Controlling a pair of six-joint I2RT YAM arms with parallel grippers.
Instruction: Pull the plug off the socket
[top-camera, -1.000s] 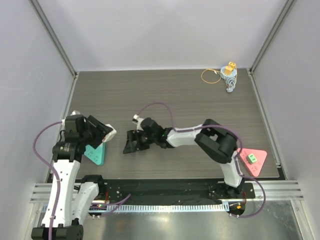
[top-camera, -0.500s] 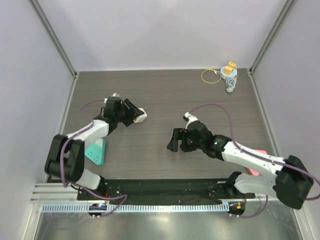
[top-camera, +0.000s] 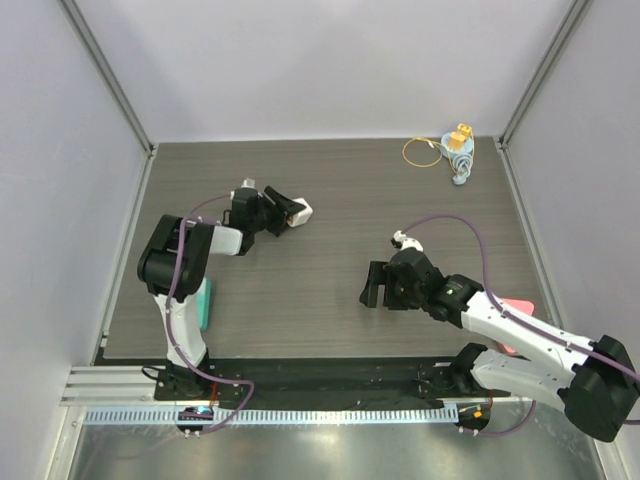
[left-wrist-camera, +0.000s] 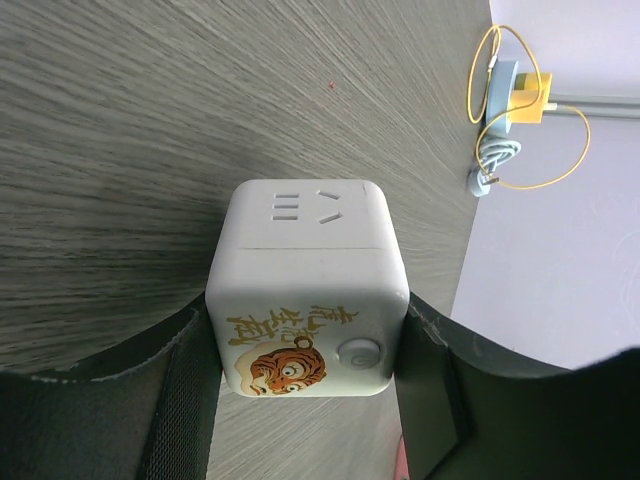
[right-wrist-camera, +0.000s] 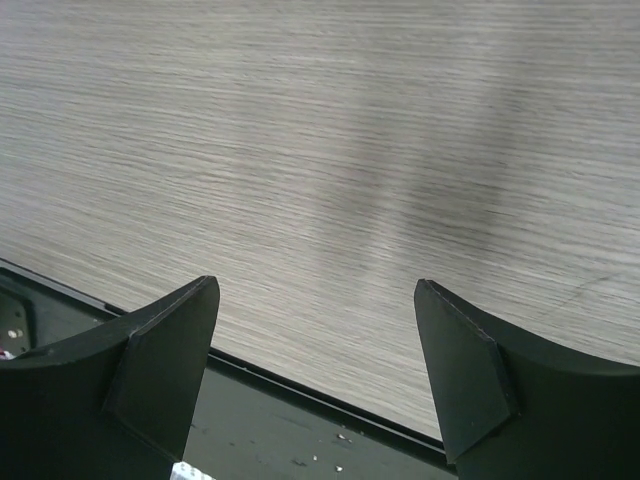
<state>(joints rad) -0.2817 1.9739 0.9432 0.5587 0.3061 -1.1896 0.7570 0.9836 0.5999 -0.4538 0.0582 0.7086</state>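
My left gripper (top-camera: 288, 213) is shut on a white cube socket (top-camera: 299, 211), held low over the table left of centre. In the left wrist view the socket (left-wrist-camera: 305, 290) shows a tiger picture, a round button and empty slots, and sits between my fingers (left-wrist-camera: 175, 400). A blue and yellow plug (top-camera: 459, 150) with a coiled yellow cable lies at the far right back, apart from the socket. It also shows in the left wrist view (left-wrist-camera: 520, 92). My right gripper (top-camera: 372, 284) is open and empty over bare table near the front (right-wrist-camera: 315, 340).
A teal block (top-camera: 204, 305) lies at the near left beside the left arm's base. A pink triangular piece (top-camera: 514, 304) lies at the near right, partly hidden by the right arm. The table's front edge and black rail (right-wrist-camera: 300, 410) lie just under the right gripper.
My left gripper has moved from the near left toward the back and right, with the socket in it. My right gripper has moved from left of centre to the right.
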